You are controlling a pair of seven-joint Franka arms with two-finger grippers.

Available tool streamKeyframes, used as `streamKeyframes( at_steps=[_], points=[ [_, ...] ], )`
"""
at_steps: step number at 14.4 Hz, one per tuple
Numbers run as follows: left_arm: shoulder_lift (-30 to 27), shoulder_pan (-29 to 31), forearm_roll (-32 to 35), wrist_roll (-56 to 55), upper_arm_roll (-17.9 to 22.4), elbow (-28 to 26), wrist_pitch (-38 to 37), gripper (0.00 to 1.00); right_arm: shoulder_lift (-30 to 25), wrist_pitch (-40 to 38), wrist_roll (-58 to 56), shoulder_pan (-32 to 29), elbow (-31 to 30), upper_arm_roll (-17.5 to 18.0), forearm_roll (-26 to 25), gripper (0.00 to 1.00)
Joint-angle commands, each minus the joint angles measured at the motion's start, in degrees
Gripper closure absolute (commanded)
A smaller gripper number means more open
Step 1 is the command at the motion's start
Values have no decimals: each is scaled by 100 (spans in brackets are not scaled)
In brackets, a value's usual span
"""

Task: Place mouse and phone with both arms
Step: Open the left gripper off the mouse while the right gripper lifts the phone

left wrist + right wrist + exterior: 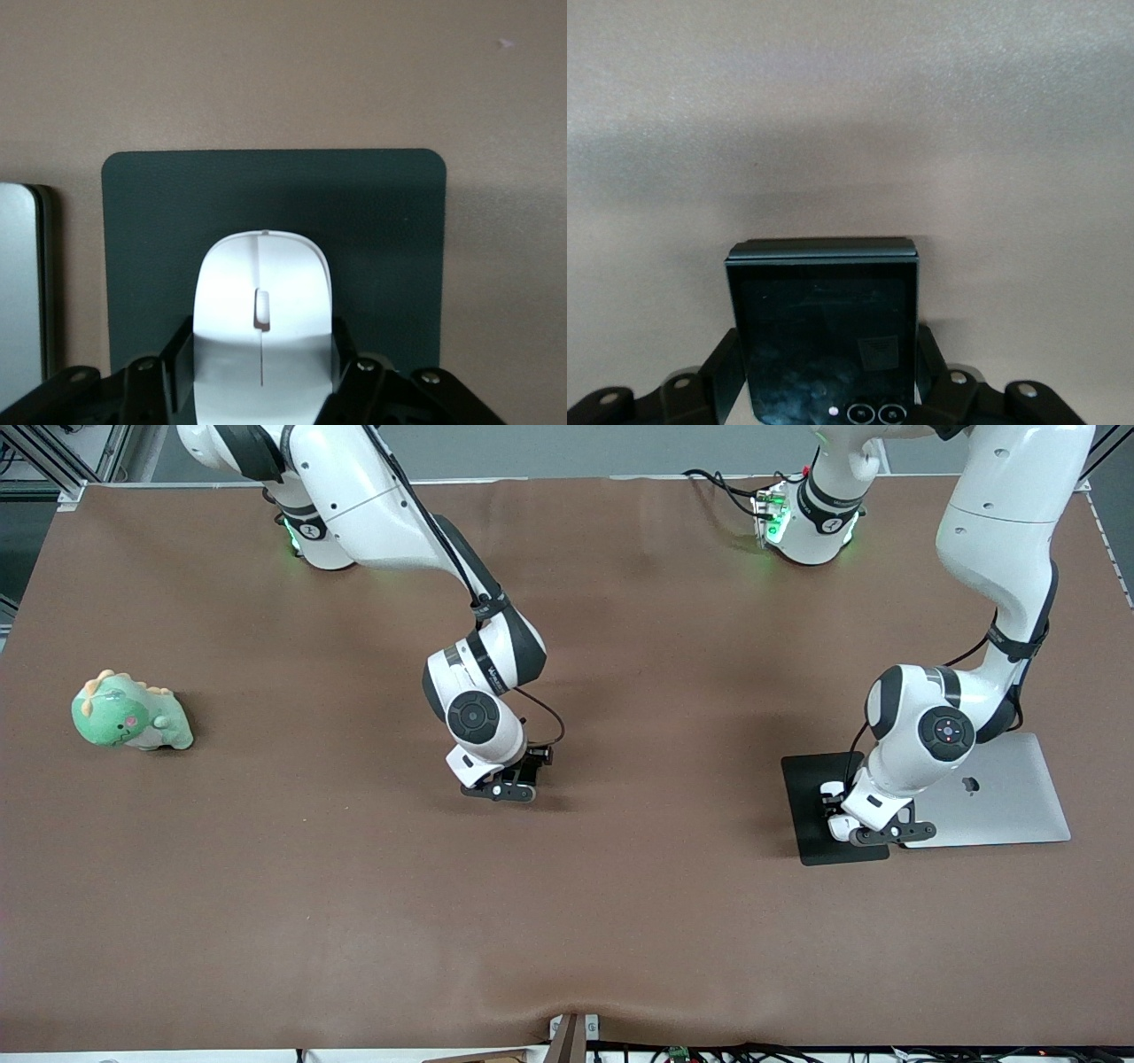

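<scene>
Left gripper (873, 834) is low over the matte dark grey rectangular mouse pad (811, 815), fingers (177, 363) closed onto the sides of the small white oval mouse (263, 301) w/ thin grey centre line. Mouse sits over the pad; can't tell if it's touching down yet. Right gripper (505, 790) is low over bare desk (266, 886) mid-table, clamped on the small glossy black near-square phone (824, 341). My read: mouse carried to its spot, phone not yet, release + retract left. Pad lies just beside a closed silver laptop (1010, 797) at left arm's end. Desk = brown cloth cover, slightly wrinkled at the front edge. Green plush dino toy (131, 713) sits at right arm's end, well apart. Metal framing and cables at the edges.
</scene>
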Motion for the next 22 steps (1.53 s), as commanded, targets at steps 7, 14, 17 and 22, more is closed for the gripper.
streamKeyframes(
  at_steps=[7,14,17,22],
  points=[
    [58,38,134,92,-48,28,160,60,-257,-534,41,-285,136,-102,15,100],
    [172,38,125,74,-48,81,230,0,-687,-1115,-256,-461,-135,-681,7,100],
    [50,47,125,31,-48,186,186,0,-1012,-1124,-827,-812,-531,-708,7,100],
    [-293,47,125,30,-57,913,-934,0,-1330,-1053,-1522,-1156,-1094,-988,-177,100]
  ],
)
